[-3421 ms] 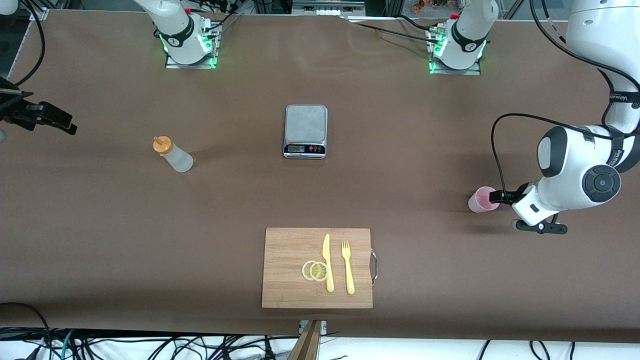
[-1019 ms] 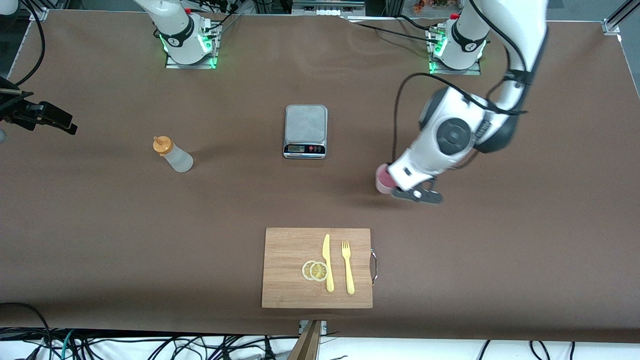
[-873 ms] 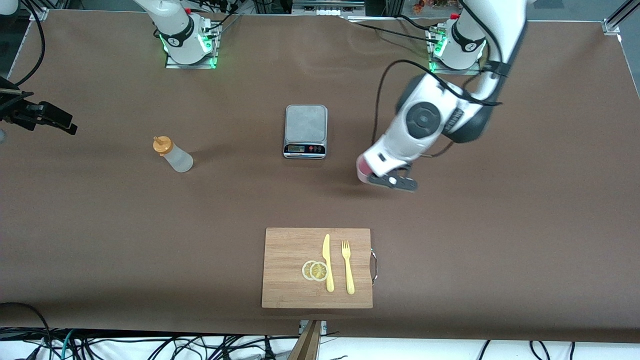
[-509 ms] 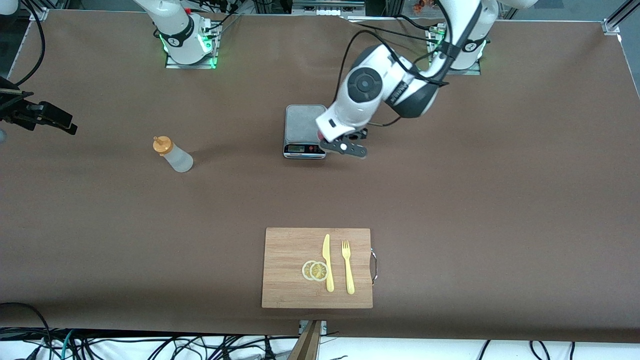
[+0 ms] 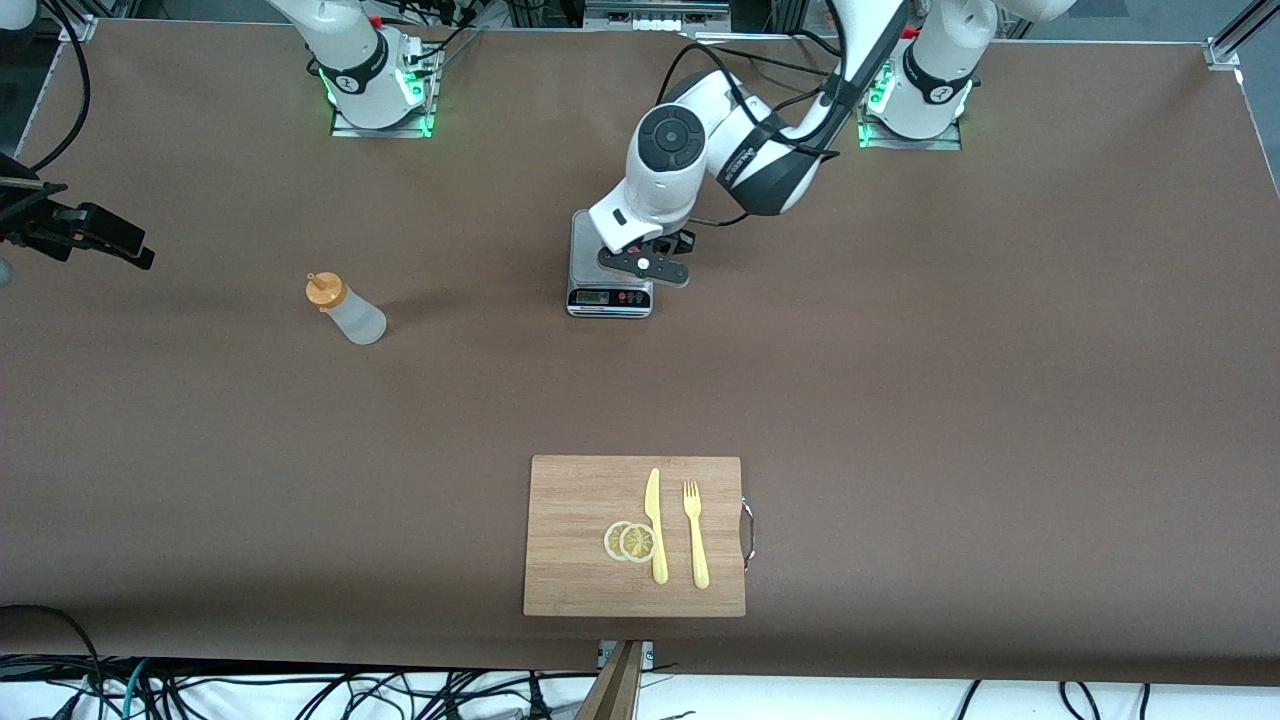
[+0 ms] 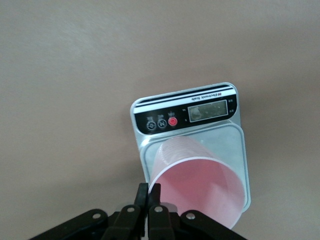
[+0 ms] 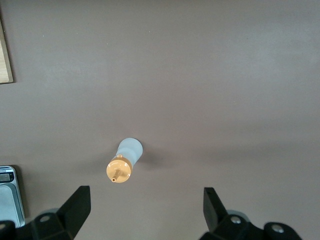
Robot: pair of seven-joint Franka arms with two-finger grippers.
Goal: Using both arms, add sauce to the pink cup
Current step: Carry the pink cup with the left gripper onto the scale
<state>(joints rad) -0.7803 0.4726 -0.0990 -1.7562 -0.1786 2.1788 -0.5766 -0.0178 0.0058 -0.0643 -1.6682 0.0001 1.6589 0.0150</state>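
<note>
Dial set on the scale [image 5: 590,240], 12 o'clock toward our bases.

- My left gripper [image 5: 640,262] is over the scale's platform. In the left wrist view, its fingers [image 6: 143,196] are pressed close together with the rim wall of the pink cup [image 6: 197,185] pinched between them. The cup hangs upright over the steel platform, just beside the display strip and red button. I cannot tell whether its base touches the platform. From the front camera my hand hides the cup.
- My right gripper [image 5: 100,235] waits at about 9 o'clock, out over the right arm's end of the table [image 5: 900,400]. Its fingers are spread wide apart with nothing between them.
- The sauce [image 5: 345,312] stands on the table at 9 o'clock, between the scale and my right gripper, well apart from both, with its orange cap on top. The right wrist view shows it from above.
- At 6 o'clock, well apart: a wooden cutting board [image 5: 580,540] carrying two lemon slices [image 5: 630,541], a yellow knife [image 5: 655,525] and a yellow fork [image 5: 695,535].
</note>
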